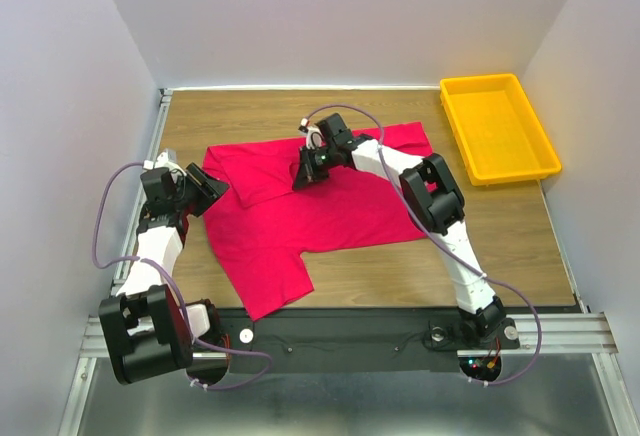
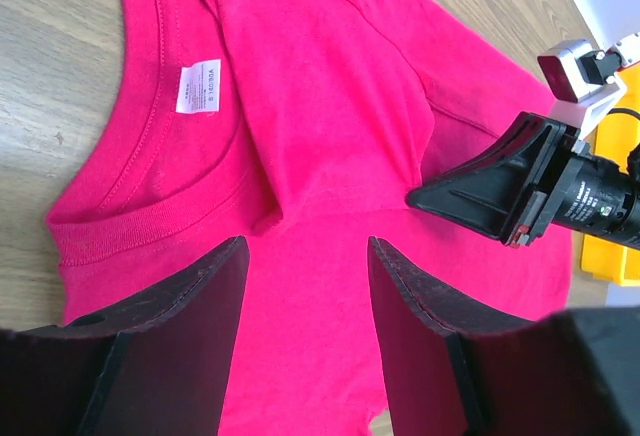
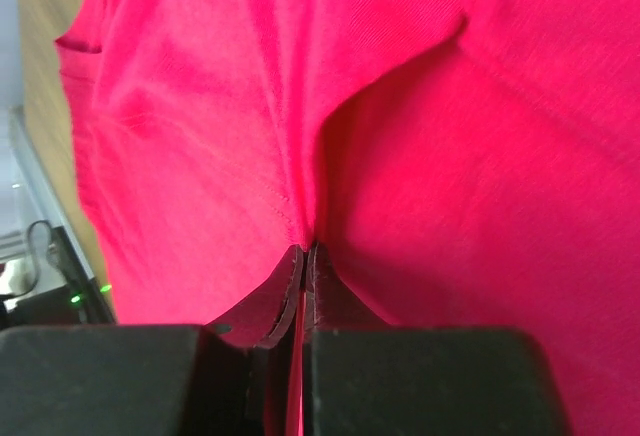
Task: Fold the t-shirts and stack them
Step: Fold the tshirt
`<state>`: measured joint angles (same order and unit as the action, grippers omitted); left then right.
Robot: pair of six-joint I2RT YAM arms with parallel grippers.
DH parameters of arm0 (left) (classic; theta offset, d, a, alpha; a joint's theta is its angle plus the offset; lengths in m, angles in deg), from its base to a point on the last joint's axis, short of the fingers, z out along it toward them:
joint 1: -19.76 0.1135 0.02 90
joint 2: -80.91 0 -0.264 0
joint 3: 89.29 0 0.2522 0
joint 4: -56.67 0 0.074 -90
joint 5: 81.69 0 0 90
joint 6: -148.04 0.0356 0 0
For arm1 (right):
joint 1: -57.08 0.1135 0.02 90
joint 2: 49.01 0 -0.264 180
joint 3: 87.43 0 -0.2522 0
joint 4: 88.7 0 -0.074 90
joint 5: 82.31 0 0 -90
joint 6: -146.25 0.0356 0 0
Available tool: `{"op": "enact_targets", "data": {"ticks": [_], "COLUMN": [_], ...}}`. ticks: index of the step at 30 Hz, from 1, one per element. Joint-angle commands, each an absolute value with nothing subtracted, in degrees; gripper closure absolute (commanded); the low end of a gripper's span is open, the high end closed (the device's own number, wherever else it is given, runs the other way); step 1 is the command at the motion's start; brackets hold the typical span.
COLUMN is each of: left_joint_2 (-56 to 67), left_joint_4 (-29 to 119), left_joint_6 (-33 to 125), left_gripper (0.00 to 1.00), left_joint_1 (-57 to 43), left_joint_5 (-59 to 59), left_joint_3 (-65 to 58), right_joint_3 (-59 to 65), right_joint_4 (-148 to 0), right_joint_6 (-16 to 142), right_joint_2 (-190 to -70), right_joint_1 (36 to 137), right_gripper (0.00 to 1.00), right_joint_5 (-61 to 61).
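A crimson t-shirt [image 1: 330,211] lies spread on the wooden table, with its upper left part folded over. Its collar and white neck label [image 2: 198,86] show in the left wrist view. My right gripper [image 1: 301,180] is down on the shirt's upper middle. It is shut [image 3: 305,249], and a ridge of red cloth is pinched between its fingertips. From the left wrist view its black fingers [image 2: 470,191] point at the cloth. My left gripper [image 1: 218,190] hovers at the shirt's left edge by the collar. It is open [image 2: 308,266], with only flat red cloth showing between its pads.
A yellow plastic tray [image 1: 497,126] stands at the back right corner of the table, and its edge [image 2: 608,256] shows in the left wrist view. White walls close in the table on three sides. Bare wood [image 1: 480,246] shows to the right of the shirt.
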<state>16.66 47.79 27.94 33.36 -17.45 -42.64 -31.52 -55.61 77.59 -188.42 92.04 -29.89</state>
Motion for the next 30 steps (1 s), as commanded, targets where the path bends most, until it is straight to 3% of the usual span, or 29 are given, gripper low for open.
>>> {"op": "enact_targets", "data": {"ticks": [1,6,9,13,15,19,23,30], "left_joint_2": [18.1,17.5,16.5,14.1,12.2,8.5,2.7,-2.8], "left_joint_4": [49.8,50.0,50.4,50.6,50.8,50.9,51.5,53.8], "left_joint_6": [28.1,28.0,27.8,27.8,27.6,27.0,25.8,24.6], "left_gripper": [0.38,0.38,0.38,0.38,0.39,0.41,0.44,0.46], "left_joint_1": [33.6,33.5,33.6,33.4,33.2,31.4,27.5,22.9], "left_joint_5": [-18.8,-19.2,-19.9,-20.5,-21.0,-20.4,-18.8,-12.4], "left_joint_3": [-43.3,-43.4,-43.5,-43.5,-43.3,-41.8,-39.8,-37.4], "right_joint_3": [-29.6,-28.9,-29.2,-27.7,-26.9,-25.0,-20.6,-11.5], "right_joint_4": [-57.0,-57.8,-57.7,-57.5,-57.1,-55.3,-53.8,-53.6], "right_joint_6": [80.7,82.4,81.6,76.8,74.4,66.0,54.5,51.2], "right_joint_2": [-183.3,-183.0,-182.9,-180.4,-178.7,-173.0,-166.4,-157.7], "right_joint_1": [92.5,92.5,92.5,92.5,92.1,91.1,88.6,83.3], "right_gripper": [0.99,0.95,0.75,0.56,0.51,0.49,0.48,0.48], "right_joint_5": [-33.4,-33.7,-32.7,-29.8,-27.6,-24.1,-28.8,-31.4]}}
